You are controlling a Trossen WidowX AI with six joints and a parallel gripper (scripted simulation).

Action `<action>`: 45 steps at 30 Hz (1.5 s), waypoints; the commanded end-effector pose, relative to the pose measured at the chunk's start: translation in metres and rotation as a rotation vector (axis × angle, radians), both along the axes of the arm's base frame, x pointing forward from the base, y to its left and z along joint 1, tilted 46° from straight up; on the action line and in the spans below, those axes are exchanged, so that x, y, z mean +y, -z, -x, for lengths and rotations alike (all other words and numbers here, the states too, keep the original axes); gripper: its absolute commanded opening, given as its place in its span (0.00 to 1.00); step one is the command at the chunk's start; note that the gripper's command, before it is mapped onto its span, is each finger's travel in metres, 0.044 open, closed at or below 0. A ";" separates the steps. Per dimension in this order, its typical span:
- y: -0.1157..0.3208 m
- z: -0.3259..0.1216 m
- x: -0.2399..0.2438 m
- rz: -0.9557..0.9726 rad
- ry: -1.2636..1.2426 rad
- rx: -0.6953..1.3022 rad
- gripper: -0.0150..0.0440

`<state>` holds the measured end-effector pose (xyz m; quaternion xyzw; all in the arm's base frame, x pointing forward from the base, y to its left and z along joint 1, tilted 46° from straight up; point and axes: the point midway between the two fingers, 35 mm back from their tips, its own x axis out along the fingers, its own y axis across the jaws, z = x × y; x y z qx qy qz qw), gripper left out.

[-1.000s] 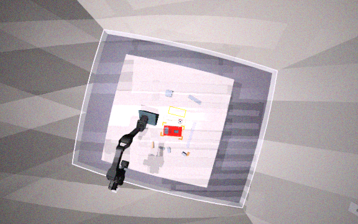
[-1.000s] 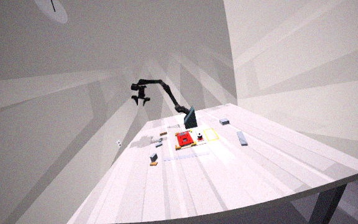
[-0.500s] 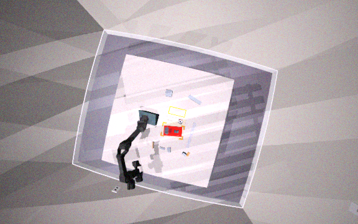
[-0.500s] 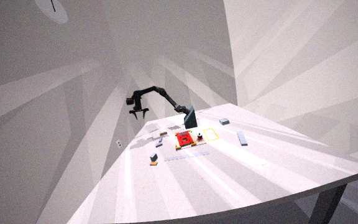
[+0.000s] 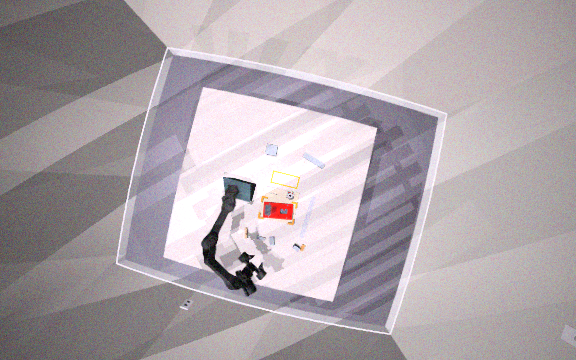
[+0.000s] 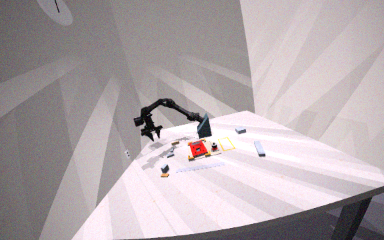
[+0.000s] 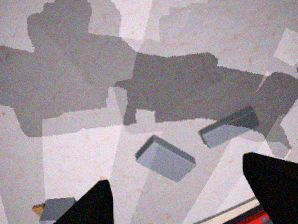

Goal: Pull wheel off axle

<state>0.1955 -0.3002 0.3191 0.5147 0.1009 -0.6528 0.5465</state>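
The wheel point(image 5: 290, 195) point(image 6: 214, 146) is small and dark with some red and white around it. It appears to be on the upright axle, at one end of the cream board beside the red plate; the axle itself is too small to make out. The marked area is a yellow outline point(image 5: 286, 174) point(image 6: 231, 143) on the table just beyond that end of the board. My gripper point(image 5: 256, 262) point(image 6: 156, 139) point(image 7: 178, 176) is open and empty. It hangs above the table near one edge, away from the wheel and on the far side of the red plate from the marked area.
The red plate point(image 5: 273, 216) point(image 6: 198, 145) has orange corner pieces. Grey blocks point(image 7: 167, 159) point(image 7: 230, 127) lie below the gripper, and another block point(image 5: 298, 246) point(image 6: 165, 168) point(image 7: 57, 209) has an orange piece beside it. A pale ruler point(image 5: 308, 216) point(image 6: 200, 167) lies beside the board.
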 end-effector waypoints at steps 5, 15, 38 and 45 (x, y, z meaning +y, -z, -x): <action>0.080 -0.081 0.027 -0.074 -0.307 0.286 0.76; 0.185 -0.154 0.107 -0.113 -0.726 0.667 0.76; 0.334 -0.166 0.266 0.067 -1.421 1.465 0.76; 0.349 -0.165 0.251 0.067 -1.422 1.464 0.76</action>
